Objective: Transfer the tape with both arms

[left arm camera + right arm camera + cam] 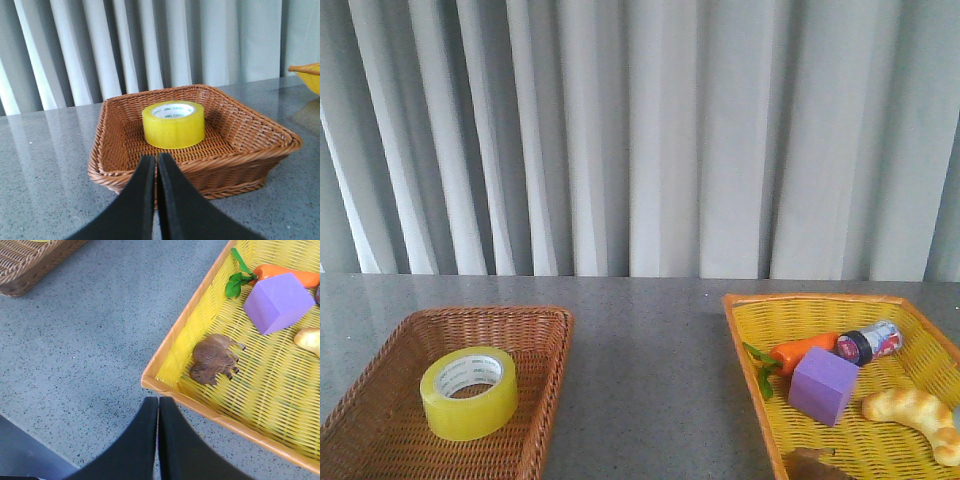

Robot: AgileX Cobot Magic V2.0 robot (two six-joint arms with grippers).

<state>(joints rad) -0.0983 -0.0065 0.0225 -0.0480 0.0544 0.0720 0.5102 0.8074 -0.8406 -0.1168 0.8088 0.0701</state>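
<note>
Presently the tape [469, 392] lies flat, core upward, inside the brown wicker basket [380, 370], near that basket's middle and clear of its walls; no hand touches it, so by my judgement the transfer is done and both hands have drawn back. The left hand [156, 165] sits just outside the basket's near rim, aimed at the roll, its two fingers pressed together with only a hairline gap and nothing between them. The right hand [158, 407] is likewise clenched and empty, over the grey desk [90, 355] just outside the near edge of the yellow basket [175, 355], well apart from the brown basket. Next, the hands would likely just stay clear and leave the roll where it lies.
</note>
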